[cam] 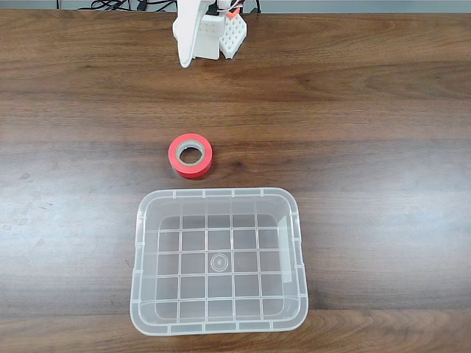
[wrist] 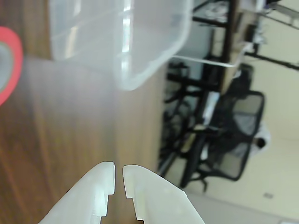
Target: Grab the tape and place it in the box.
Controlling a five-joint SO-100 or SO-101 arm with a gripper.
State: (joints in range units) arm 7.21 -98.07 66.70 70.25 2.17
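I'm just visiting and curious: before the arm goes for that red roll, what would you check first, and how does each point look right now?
1. Tape lies flat on the table, nothing on it: ok.
2. Box is open on top and holds nothing: ok.
3. Tape sits outside the box, just beyond its far rim: ok.
4. Gripper is holding nothing: ok.
5. Gripper is wide enough for the roll: not ok, its fingertips are nearly together.

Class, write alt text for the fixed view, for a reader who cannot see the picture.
A red-orange roll of tape lies flat on a wooden table, just beyond the far rim of an empty clear plastic box. The robot's white gripper sits at the table's far edge, well away from both.
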